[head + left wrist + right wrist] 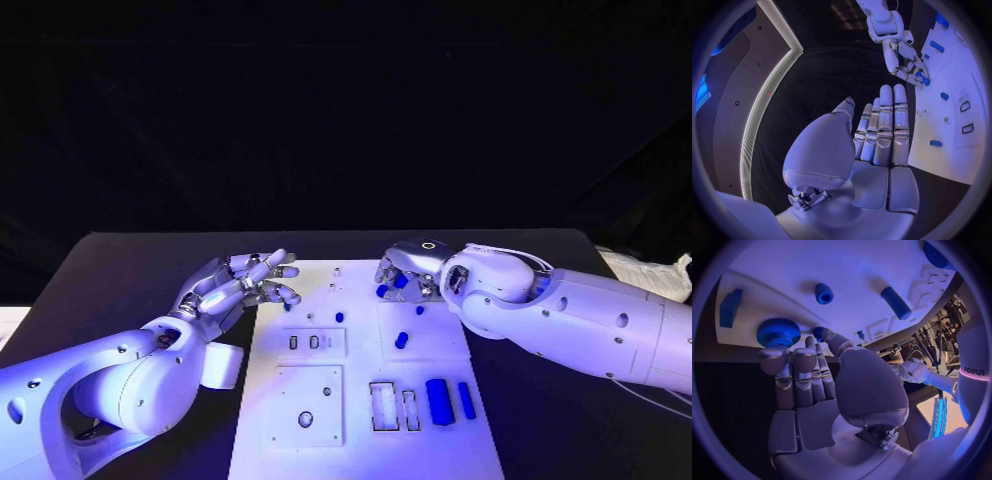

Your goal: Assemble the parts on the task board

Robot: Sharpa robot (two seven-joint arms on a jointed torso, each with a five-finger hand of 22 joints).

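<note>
Head view: right hand [408, 272] reaches over the task board [361, 400] at twelve o'clock, seemingly pinching a small blue part [819, 332]; left hand [242, 283] hovers released at ten. Seating it needs vertical alignment.

Two glossy white arms of rounded, bulbous shells with small dark screw holes. Left hand [242, 283] and right hand [408, 272]: silver, segmented metallic fingers [887, 125], smooth pale palm plates. A grey "sharpa" marking shows on a white shell in the right wrist view.
</note>
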